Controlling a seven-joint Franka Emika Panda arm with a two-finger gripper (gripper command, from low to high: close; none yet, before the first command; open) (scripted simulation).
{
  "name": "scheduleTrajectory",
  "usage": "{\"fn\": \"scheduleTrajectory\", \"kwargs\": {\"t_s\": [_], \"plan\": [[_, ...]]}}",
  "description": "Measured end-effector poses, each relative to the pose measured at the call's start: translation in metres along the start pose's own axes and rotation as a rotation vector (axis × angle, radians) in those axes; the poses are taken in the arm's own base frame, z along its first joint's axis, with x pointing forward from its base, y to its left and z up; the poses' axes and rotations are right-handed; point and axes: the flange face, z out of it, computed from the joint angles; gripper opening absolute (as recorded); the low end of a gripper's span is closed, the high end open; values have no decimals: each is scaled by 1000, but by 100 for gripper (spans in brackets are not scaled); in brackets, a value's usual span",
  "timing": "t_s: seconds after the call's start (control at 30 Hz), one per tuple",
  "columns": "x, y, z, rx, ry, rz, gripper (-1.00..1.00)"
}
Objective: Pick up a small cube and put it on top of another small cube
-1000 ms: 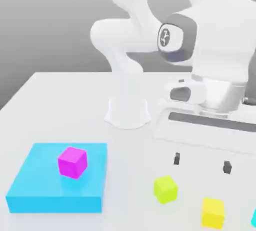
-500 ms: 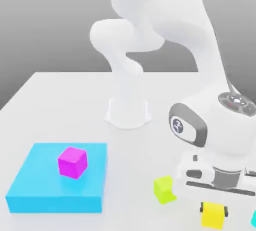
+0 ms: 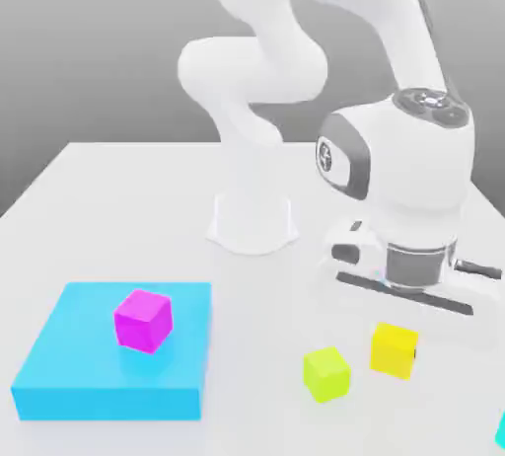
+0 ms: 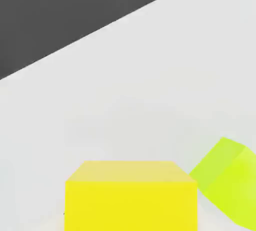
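Observation:
The small cube (image 3: 393,353), plain warm yellow, hangs a little above the white table (image 3: 118,207) with my gripper (image 3: 395,343) shut on it. A dark fingertip (image 3: 414,353) shows at its side on the exterior view's right. In the hand view the small cube (image 4: 131,195) sits close between the jaws. A lime yellow-green cube (image 3: 326,373) rests on the table just to the exterior view's left of the held cube and slightly nearer the camera. In the hand view the lime cube (image 4: 227,180) lies beside the held one.
A magenta cube (image 3: 143,321) stands on a flat cyan block (image 3: 79,385) at the exterior view's left front. A cyan corner (image 3: 501,431) pokes in at the right edge. The arm's white base (image 3: 252,222) stands at mid-table behind.
The gripper dropped over the yellow cube, shut on it, then rose with it, carrying it up and toward the exterior view's left, closer to the lime cube.

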Motion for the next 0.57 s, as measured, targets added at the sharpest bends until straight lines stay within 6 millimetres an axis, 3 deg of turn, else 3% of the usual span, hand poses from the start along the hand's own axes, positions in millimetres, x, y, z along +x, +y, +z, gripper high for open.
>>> {"fn": "scheduleTrajectory", "kwargs": {"t_s": [0.17, 0.5, 0.53, 0.57], "plan": [[36, 34, -5, 5, 19, 226, -100], [37, 37, 52, 7, 22, 241, -100], [36, 38, 57, 6, 21, 241, 100], [36, 38, 57, 6, 21, 241, 100]]}}
